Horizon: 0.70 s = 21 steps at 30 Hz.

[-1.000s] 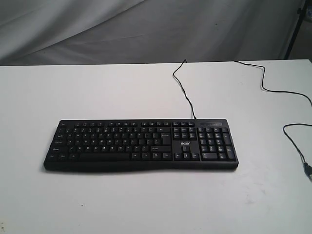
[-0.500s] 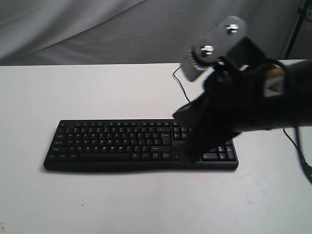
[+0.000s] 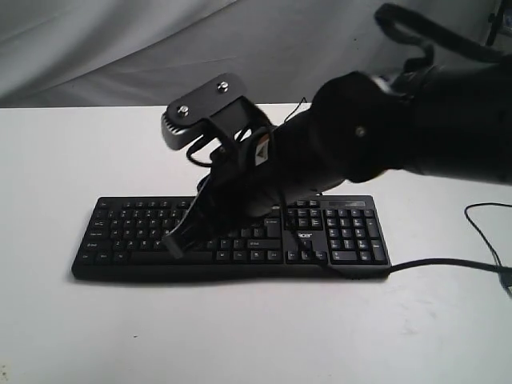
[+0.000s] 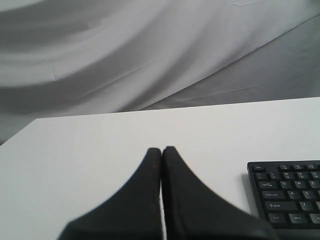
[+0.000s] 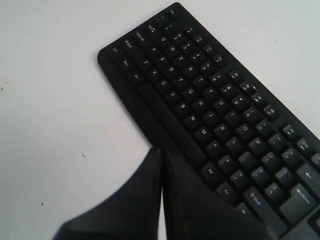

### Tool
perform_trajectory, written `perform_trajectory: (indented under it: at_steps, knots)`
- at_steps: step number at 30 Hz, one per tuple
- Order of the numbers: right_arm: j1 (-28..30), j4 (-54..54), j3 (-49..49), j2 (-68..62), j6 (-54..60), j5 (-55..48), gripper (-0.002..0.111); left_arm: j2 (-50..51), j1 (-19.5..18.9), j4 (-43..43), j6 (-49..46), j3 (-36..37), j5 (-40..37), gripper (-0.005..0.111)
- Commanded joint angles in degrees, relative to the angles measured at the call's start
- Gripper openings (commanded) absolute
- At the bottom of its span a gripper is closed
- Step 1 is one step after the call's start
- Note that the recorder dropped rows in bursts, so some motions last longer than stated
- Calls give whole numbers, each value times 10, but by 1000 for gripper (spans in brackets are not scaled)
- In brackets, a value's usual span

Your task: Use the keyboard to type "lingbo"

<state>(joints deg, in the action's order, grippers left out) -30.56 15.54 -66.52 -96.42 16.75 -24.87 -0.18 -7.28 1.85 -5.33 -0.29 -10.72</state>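
Note:
The black keyboard (image 3: 128, 232) lies flat across the middle of the white table (image 3: 240, 336). My right arm reaches from the right across its middle and hides part of the keys. The right gripper (image 3: 174, 238) is shut and empty, its tip well above the keyboard. In the right wrist view the shut right gripper (image 5: 161, 149) hangs at the keyboard's (image 5: 210, 100) front edge by the space bar. The left gripper (image 4: 161, 148) is shut and empty over bare table, with the keyboard's (image 4: 290, 195) left end off to its side. It does not show in the exterior view.
A thin black cable (image 3: 480, 228) loops on the table at the right. A thicker black cable (image 3: 436, 262) runs out beside the keyboard's number-pad end. A grey cloth (image 3: 120, 48) hangs behind the table's far edge.
One second ago no arm was in view. The right arm came in from the right and has swung left and down over the keyboard's middle.

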Motion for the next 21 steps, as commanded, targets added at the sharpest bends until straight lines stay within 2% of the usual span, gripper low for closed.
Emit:
perform_trajectory:
  at_steps: [1,9,15,21]
  knots:
    - [-9,13,-6,-34,58,49,0,2,2,0,2,3,2,1]
    - [-9,49,-6,-111,237,189,0,2,2,0,2,3,2,1]
    - [15,42,-6,-164,252,279,0,2,2,0,2,3,2,1]
    - [20,12,-5,-177,252,264,0,2,2,0,2,3,2,1]
